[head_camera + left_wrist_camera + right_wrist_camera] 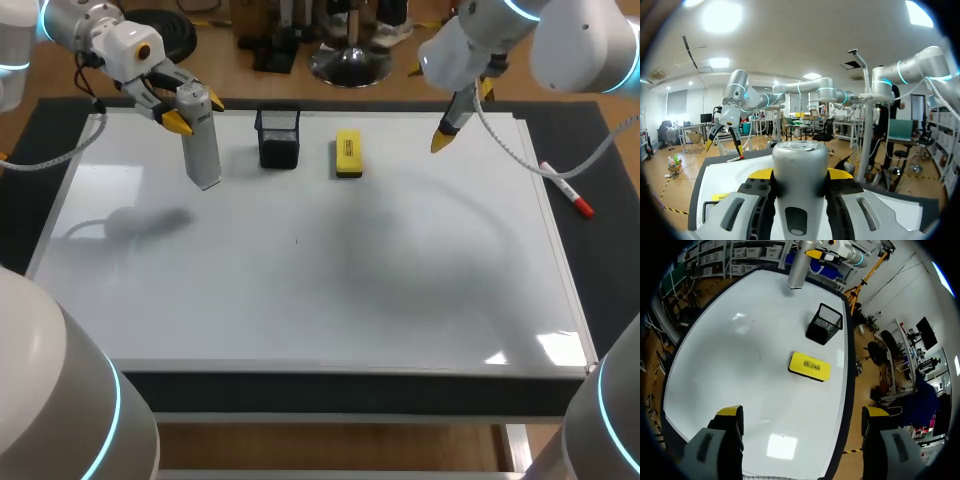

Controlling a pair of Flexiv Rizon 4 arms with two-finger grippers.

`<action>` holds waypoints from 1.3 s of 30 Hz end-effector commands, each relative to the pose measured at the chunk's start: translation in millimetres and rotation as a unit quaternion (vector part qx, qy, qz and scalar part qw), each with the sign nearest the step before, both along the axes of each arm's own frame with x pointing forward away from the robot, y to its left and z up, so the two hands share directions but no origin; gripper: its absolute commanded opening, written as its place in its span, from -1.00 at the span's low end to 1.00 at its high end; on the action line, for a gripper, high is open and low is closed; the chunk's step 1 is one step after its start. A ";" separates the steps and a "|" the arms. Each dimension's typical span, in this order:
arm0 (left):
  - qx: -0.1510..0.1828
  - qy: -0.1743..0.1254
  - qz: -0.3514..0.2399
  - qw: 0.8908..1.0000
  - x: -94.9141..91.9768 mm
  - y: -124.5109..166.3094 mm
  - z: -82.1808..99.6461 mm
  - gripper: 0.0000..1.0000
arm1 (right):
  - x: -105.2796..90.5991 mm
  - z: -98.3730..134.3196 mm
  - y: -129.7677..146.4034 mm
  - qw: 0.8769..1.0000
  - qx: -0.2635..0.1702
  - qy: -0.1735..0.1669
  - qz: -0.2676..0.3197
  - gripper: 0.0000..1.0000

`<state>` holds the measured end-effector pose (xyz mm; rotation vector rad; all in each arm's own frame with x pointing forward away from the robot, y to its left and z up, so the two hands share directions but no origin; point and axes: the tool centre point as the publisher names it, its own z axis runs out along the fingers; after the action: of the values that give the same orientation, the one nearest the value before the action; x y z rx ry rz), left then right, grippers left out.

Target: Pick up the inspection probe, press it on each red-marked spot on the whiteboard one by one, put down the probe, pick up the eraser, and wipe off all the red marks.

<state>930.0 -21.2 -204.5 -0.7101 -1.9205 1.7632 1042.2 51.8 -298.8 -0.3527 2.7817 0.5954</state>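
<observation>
Seen from the head view, the whiteboard (300,300) covers most of the counter (590,280). At about 10 o'clock on it, the left claw (197,112) is clenched on the grey inspection probe (203,150), gripping its upper end so that the body hangs nearly upright over the board. The probe's shadow lies apart from it on the board, toward 9 o'clock. The left wrist view shows the same hold: the left claw (800,175) has a yellow-tipped finger on either side of the probe (800,160). At 12 o'clock stands a black mesh cup (278,137), and just beside it toward 1 o'clock the yellow eraser (348,153) lies flat on the board, touched by nothing. The right claw (462,117) hangs over the board at about 2 o'clock, released and holding nothing. In its own wrist view the right claw (802,412) has its fingers spread wide, with the eraser (810,366) ahead of it and the mesh cup (824,324) beyond that. A red marker (570,195) lies off the board at 3 o'clock.
</observation>
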 end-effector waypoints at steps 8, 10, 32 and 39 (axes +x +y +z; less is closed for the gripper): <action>0.000 0.000 -0.002 1.000 1.1 0.6 0.5 -1.00 | 0.5 0.8 -0.4 1.000 -0.002 0.001 0.001 1.00; 0.000 0.000 -0.002 1.000 1.1 0.6 0.5 -1.00 | 0.5 0.8 -0.4 1.000 -0.002 0.001 0.001 1.00; 0.020 -0.009 0.151 0.988 34.7 -7.1 25.2 -1.00 | 0.5 0.8 -0.4 1.000 -0.002 0.001 0.001 1.00; 0.022 -0.014 0.196 0.980 51.3 -19.9 39.7 -1.00 | 0.5 0.8 -0.4 1.000 -0.002 0.001 0.001 1.00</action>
<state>989.2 -33.8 -173.1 -0.4787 -2.1039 1.8744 1042.5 51.3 -298.5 -0.3535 2.7819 0.5972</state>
